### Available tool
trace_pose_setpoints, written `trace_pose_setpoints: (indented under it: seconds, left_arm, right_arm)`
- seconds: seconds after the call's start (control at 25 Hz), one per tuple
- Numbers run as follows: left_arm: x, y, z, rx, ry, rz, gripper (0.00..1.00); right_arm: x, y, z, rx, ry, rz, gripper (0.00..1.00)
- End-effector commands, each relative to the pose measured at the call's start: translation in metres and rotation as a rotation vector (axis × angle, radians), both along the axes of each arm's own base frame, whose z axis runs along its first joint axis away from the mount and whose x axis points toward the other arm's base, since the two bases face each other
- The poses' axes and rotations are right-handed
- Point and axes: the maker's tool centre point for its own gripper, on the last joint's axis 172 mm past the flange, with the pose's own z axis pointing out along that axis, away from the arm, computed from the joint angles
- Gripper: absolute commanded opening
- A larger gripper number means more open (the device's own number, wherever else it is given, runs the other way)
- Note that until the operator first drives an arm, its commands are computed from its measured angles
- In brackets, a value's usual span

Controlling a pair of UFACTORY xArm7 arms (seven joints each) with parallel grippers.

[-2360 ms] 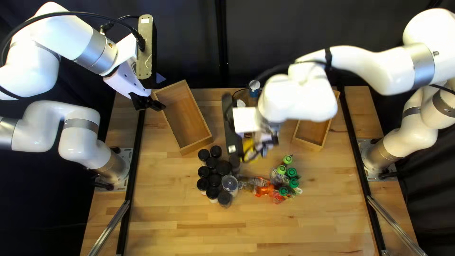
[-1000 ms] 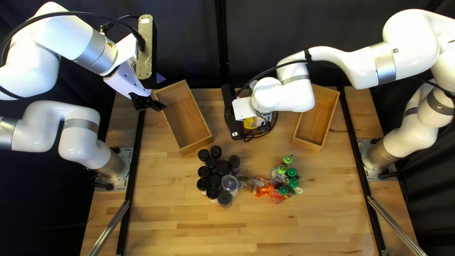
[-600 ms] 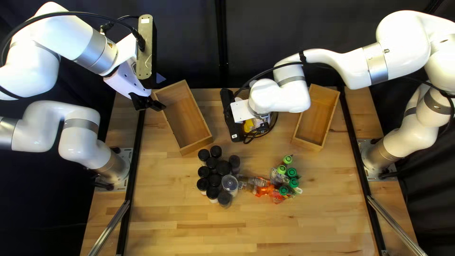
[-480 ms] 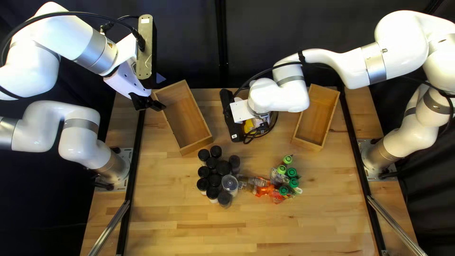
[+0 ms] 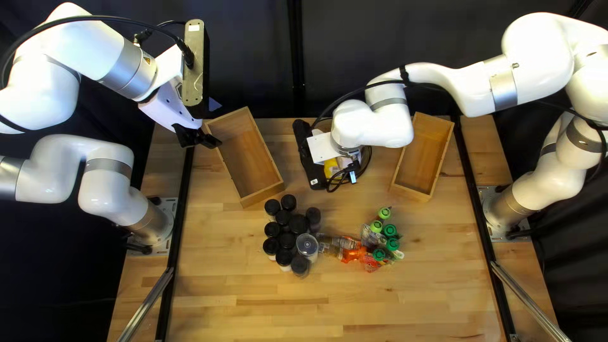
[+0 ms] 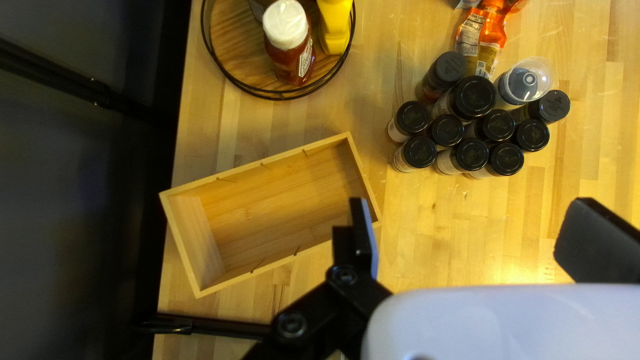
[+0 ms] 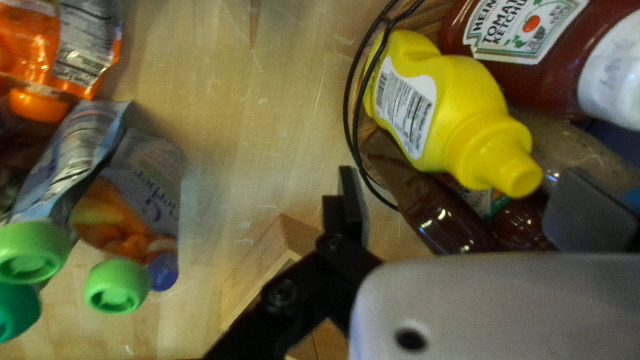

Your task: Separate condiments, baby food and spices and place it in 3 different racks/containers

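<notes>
In the top left view my left gripper (image 5: 197,137) hangs beside the left wooden box (image 5: 251,156); in its wrist view the left gripper (image 6: 472,212) stands open and holds nothing. My right gripper (image 5: 350,172) is over the round rack. From its wrist, the right gripper (image 7: 463,193) is open, with a yellow mustard bottle (image 7: 460,113), ketchup (image 7: 523,40) and dark sauce bottles (image 7: 440,200) ahead in the wire-rimmed rack (image 6: 267,95). Black-capped spice jars (image 5: 286,240) stand grouped mid-table. Baby food pouches (image 5: 379,237) with green and orange caps lie beside them.
A second wooden box (image 5: 423,155), without contents in view, sits at the right, partly beneath my right arm. Over the rack are my right wrist's black camera (image 5: 308,155) and its cable. Black rails (image 5: 481,221) run along both table sides.
My right arm has swung toward the far edge, uncovering the right box, and then shifted only slightly over the rack. The left arm, jars and pouches have stayed put.
</notes>
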Motion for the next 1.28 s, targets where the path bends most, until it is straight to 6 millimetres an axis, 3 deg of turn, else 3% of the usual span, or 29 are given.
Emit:
trace_pose_setpoints:
  seconds: [0.04,0.2,0.44,0.6,0.72,1.0,1.28]
  left_arm:
    - [0.000,0.000,0.000,0.000,0.000,0.000,1.00]
    - [0.000,0.000,0.000,0.000,0.000,0.000,1.00]
    - [0.000,0.000,0.000,0.000,0.000,0.000,1.00]
    - [0.000,0.000,0.000,0.000,0.000,0.000,1.00]
    - [0.000,0.000,0.000,0.000,0.000,0.000,1.00]
    - [0.000,0.000,0.000,0.000,0.000,0.000,1.00]
    - [0.000,0.000,0.000,0.000,0.000,0.000,1.00]
  right_arm:
    - [-0.013,0.028,0.031,0.166,-0.079,0.034,1.00]
    - [-0.025,0.061,0.036,0.246,-0.105,-0.029,1.00]
    - [-0.052,0.086,0.037,0.227,-0.149,-0.262,1.00]
    - [-0.059,0.105,0.025,0.161,-0.175,-0.480,1.00]
    - [-0.059,0.107,0.012,0.116,-0.179,-0.604,1.00]
    - [-0.075,0.092,-0.022,0.089,-0.200,-0.795,1.00]
    - [-0.082,0.088,-0.038,0.103,-0.208,-0.874,1.00]
